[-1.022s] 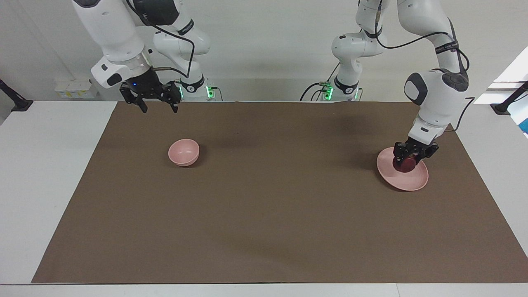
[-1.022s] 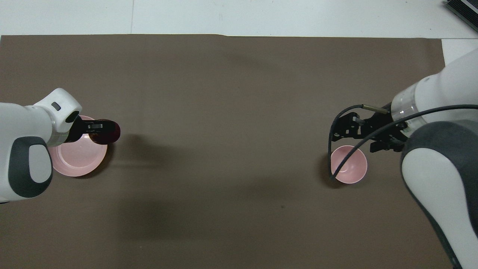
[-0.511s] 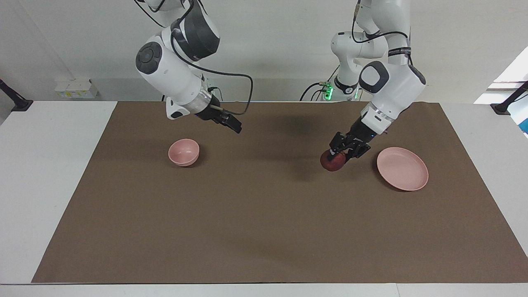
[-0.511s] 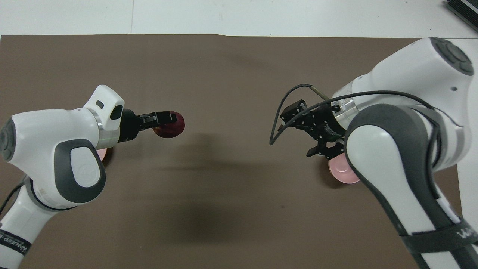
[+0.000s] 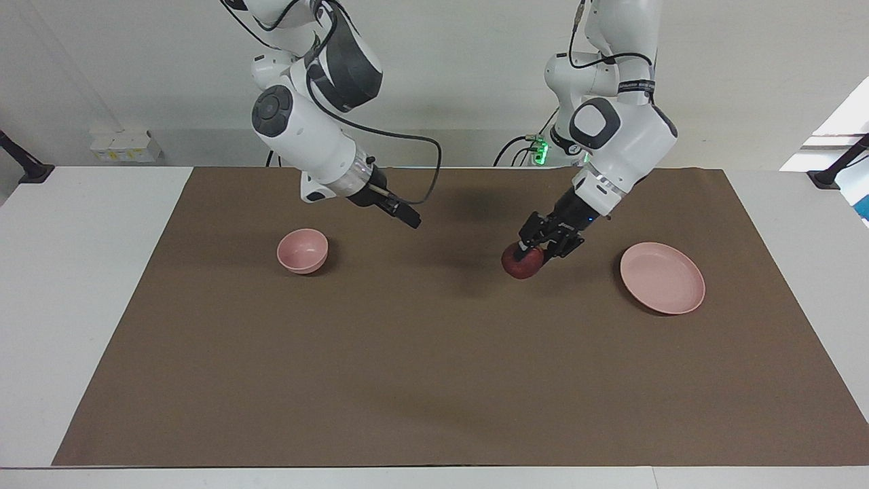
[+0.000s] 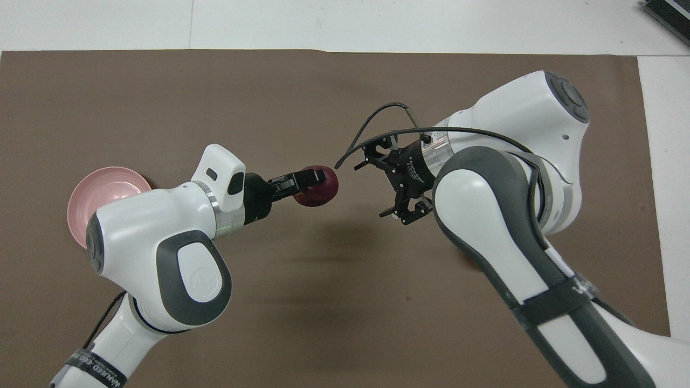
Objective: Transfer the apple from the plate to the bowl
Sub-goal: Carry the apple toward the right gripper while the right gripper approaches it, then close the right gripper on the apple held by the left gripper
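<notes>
The dark red apple (image 5: 521, 264) (image 6: 325, 189) hangs in the air over the brown mat, between the plate and the bowl. My left gripper (image 5: 531, 251) (image 6: 308, 180) is shut on it from above. The flat pink plate (image 5: 662, 278) (image 6: 107, 183) lies bare toward the left arm's end of the table. The small pink bowl (image 5: 303, 250) stands toward the right arm's end; in the overhead view the right arm hides it. My right gripper (image 5: 408, 217) (image 6: 375, 185) is open and holds nothing, raised over the mat and pointing at the apple with a short gap between them.
A brown mat (image 5: 434, 380) covers most of the white table (image 5: 75, 285). Black clamp mounts (image 5: 27, 171) (image 5: 829, 178) sit at the table's two ends. A dark object (image 6: 668, 15) lies at the table's corner farthest from the robots.
The left gripper has lifted the apple off the plate and carried it toward the table's middle. The right arm has swung from above the bowl toward the middle, its gripper staying open.
</notes>
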